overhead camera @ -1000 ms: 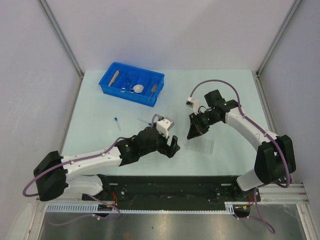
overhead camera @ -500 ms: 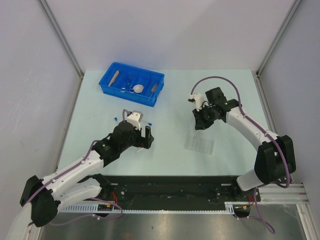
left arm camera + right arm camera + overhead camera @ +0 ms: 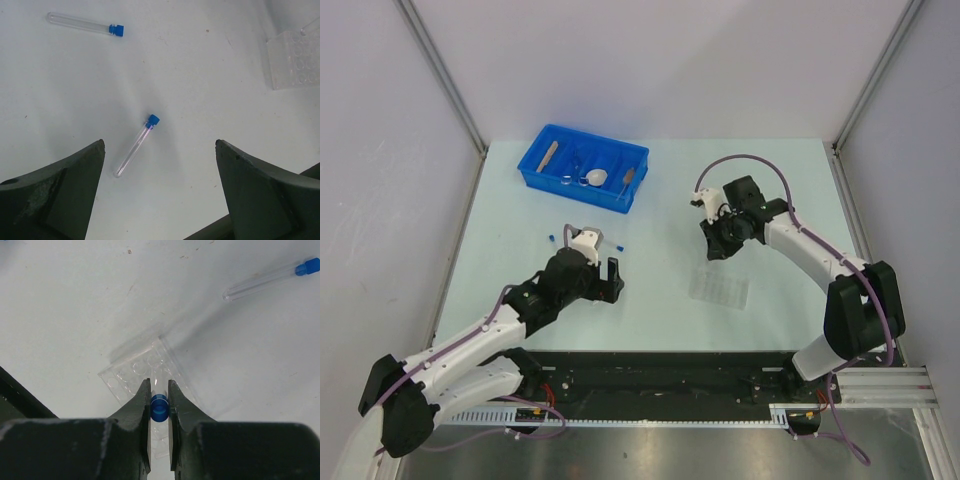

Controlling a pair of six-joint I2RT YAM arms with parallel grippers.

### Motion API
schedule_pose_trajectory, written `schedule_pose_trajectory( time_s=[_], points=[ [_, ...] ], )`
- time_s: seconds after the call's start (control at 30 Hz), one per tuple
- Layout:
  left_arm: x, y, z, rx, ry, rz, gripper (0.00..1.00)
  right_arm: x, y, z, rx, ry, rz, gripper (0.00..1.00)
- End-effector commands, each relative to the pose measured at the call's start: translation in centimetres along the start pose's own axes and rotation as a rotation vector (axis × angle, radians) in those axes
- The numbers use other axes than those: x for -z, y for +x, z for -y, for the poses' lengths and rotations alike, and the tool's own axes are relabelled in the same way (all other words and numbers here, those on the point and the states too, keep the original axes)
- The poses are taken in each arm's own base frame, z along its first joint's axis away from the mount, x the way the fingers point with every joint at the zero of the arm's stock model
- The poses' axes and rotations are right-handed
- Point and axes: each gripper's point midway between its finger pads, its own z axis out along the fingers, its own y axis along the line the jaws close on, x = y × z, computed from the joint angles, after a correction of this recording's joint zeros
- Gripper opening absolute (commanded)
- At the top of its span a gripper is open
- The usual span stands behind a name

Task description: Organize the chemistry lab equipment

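Note:
My right gripper (image 3: 712, 246) is shut on a clear blue-capped tube (image 3: 159, 408) and holds it upright above the clear tube rack (image 3: 131, 374), which lies flat on the table (image 3: 720, 289). My left gripper (image 3: 611, 279) is open and empty above a second blue-capped tube (image 3: 135, 146), which lies between and just beyond its fingertips. A third tube (image 3: 84, 23) lies farther off; in the top view it is left of the left wrist (image 3: 552, 240). The wooden stick (image 3: 549, 153), tongs (image 3: 575, 159), white dish (image 3: 597, 178) and brown-handled tool (image 3: 628, 178) lie in the bin.
The blue compartmented bin (image 3: 542, 171) stands at the back left of the table. A corner of the rack (image 3: 295, 62) shows at the right edge of the left wrist view. A loose tube (image 3: 267, 279) lies on the table beyond the rack in the right wrist view.
My left arm has swung left, away from the rack, and now hovers open over the loose tubes. My right gripper has come down a little above the rack.

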Motion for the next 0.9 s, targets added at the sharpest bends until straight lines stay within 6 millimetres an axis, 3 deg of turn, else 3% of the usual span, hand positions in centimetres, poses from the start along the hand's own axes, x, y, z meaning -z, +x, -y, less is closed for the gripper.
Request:
schedule_pose_trajectory(
  time_s=[0.0, 0.87],
  points=[
    [0.0, -0.9, -0.2, 0.037, -0.013, 0.04, 0.96, 0.6, -2.1, -0.4, 0.039, -0.007, 0.055, 0.06],
    [0.0, -0.6, -0.2, 0.043, -0.009, 0.034, 0.96, -1.2, -1.8, -0.2, 0.041, -0.009, 0.021, 0.07]
  ],
)
